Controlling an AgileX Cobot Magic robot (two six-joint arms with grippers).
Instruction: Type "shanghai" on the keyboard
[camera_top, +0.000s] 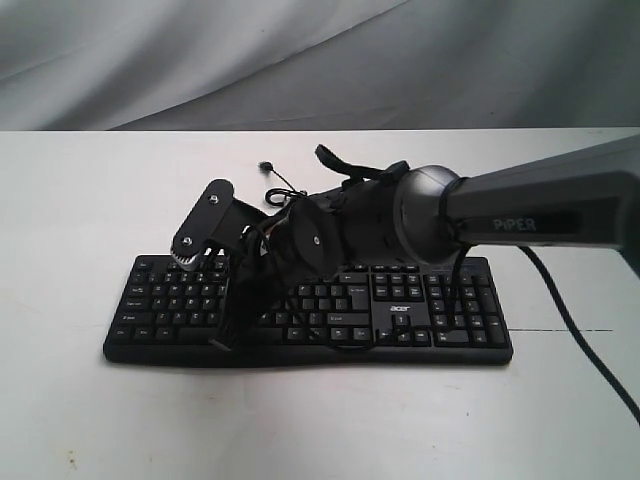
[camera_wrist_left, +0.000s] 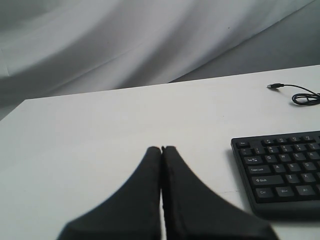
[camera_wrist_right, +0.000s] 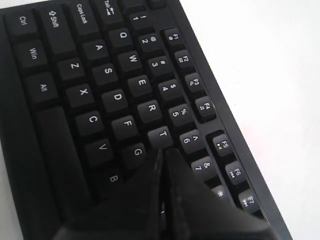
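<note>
The wide black plastic keyboard with white legends (camera_top: 400, 310) is lying flat on the white table (camera_top: 80, 230). The right gripper (camera_wrist_right: 163, 151) is reaching over the keyboard's letter keys, its black fingers pressed together and their tips just beside the T and G keys. The left gripper (camera_wrist_left: 161, 149) is hovering above the table off the keyboard's Ctrl end, its fingers also together.

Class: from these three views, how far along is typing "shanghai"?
Done: unknowable; no screen is in view. In hand: the right gripper, shut, points its tips beside the T key and G key on the keyboard. The left gripper, shut, hangs over the table. Left: uncountable.
</note>
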